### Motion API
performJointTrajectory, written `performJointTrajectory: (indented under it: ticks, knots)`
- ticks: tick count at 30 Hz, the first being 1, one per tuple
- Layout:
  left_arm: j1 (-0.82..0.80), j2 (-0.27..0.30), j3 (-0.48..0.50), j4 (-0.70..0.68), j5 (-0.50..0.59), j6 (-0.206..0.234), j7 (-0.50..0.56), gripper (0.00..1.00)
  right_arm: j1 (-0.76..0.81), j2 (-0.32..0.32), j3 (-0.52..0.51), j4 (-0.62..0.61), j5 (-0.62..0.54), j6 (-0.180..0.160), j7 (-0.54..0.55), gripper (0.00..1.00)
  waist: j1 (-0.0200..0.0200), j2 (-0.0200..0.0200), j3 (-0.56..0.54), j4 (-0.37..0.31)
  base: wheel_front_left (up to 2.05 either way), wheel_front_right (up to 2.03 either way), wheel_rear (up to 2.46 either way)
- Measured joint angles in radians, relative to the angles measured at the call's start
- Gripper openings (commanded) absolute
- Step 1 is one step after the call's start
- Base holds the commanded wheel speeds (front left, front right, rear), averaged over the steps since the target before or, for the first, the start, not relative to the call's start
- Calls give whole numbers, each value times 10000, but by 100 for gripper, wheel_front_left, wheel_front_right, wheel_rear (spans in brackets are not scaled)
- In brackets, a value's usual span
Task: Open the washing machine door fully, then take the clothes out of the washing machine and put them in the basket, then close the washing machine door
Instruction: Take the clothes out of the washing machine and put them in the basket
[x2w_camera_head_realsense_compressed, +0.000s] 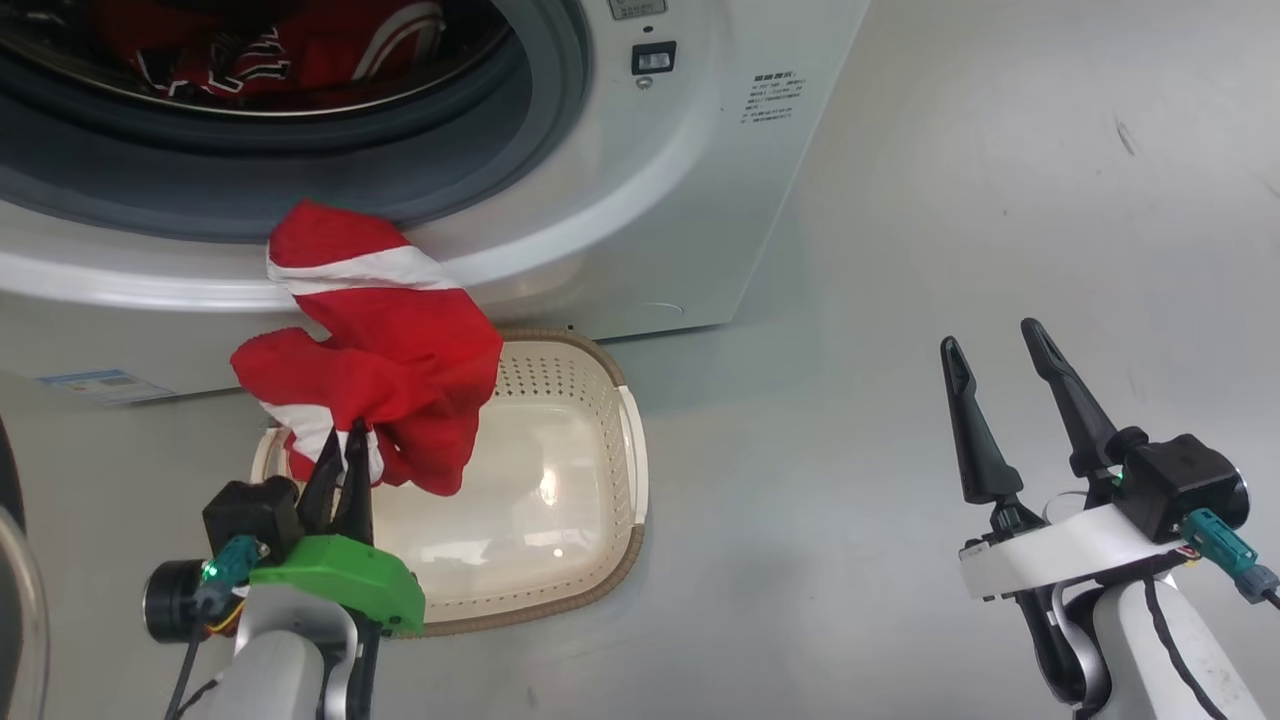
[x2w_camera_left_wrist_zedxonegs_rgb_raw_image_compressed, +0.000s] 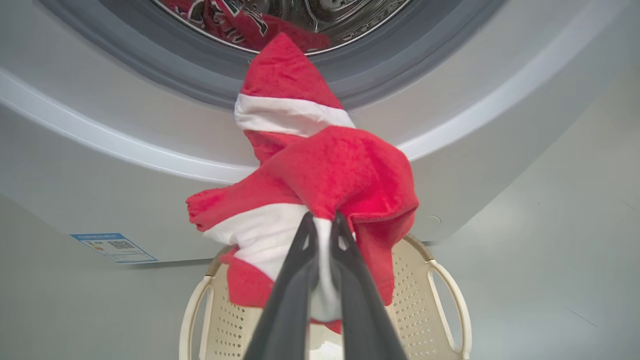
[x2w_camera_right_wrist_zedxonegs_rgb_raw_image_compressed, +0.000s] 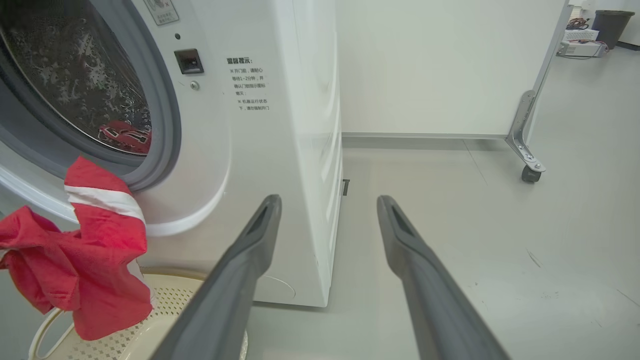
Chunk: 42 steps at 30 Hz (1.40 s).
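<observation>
The washing machine (x2w_camera_head_realsense_compressed: 650, 200) (x2w_camera_right_wrist_zedxonegs_rgb_raw_image_compressed: 300, 150) stands with its round opening uncovered. Red clothes (x2w_camera_head_realsense_compressed: 260, 50) (x2w_camera_left_wrist_zedxonegs_rgb_raw_image_compressed: 225, 15) (x2w_camera_right_wrist_zedxonegs_rgb_raw_image_compressed: 125, 136) lie in the steel drum. My left gripper (x2w_camera_head_realsense_compressed: 345, 440) (x2w_camera_left_wrist_zedxonegs_rgb_raw_image_compressed: 322, 220) is shut on a red jersey with white bands (x2w_camera_head_realsense_compressed: 390, 340) (x2w_camera_left_wrist_zedxonegs_rgb_raw_image_compressed: 340, 170) (x2w_camera_right_wrist_zedxonegs_rgb_raw_image_compressed: 95, 260). The jersey stretches from the opening's lower rim to above the cream basket (x2w_camera_head_realsense_compressed: 630, 460) (x2w_camera_left_wrist_zedxonegs_rgb_raw_image_compressed: 450, 295) (x2w_camera_right_wrist_zedxonegs_rgb_raw_image_compressed: 170, 300) on the floor before the machine. My right gripper (x2w_camera_head_realsense_compressed: 990, 335) (x2w_camera_right_wrist_zedxonegs_rgb_raw_image_compressed: 330, 200) is open and holds nothing, off to the right over bare floor. The washing machine door is out of view.
A blue label (x2w_camera_head_realsense_compressed: 100, 383) (x2w_camera_left_wrist_zedxonegs_rgb_raw_image_compressed: 112, 246) sits low on the machine's front. A dark curved edge (x2w_camera_head_realsense_compressed: 15, 600) shows at the head view's left border. A wheeled white partition (x2w_camera_right_wrist_zedxonegs_rgb_raw_image_compressed: 530, 172) and a dark bin (x2w_camera_right_wrist_zedxonegs_rgb_raw_image_compressed: 607, 22) stand beyond the machine's right side, across grey floor.
</observation>
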Motion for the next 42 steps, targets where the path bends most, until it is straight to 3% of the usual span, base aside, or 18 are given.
performJointTrajectory:
  ticks: [21,23,24,42]
  knots:
    - [-2148,-71,98,3814,-255,-100,343,0,-634,69,73,171,90,119,-27,100,0,0,1158,-798,0,0,0]
    - [-2221,-73,109,4084,-268,-102,347,55,-684,79,82,215,92,121,-29,100,0,0,1169,-826,0,0,0]
    - [-2266,-75,121,4215,-268,-102,347,100,-706,84,84,234,92,123,-31,100,0,0,1170,-837,0,0,0]
    - [-2545,-109,522,5060,-763,-476,-623,100,-710,121,-25,679,121,176,-104,100,0,0,681,-613,0,0,0]
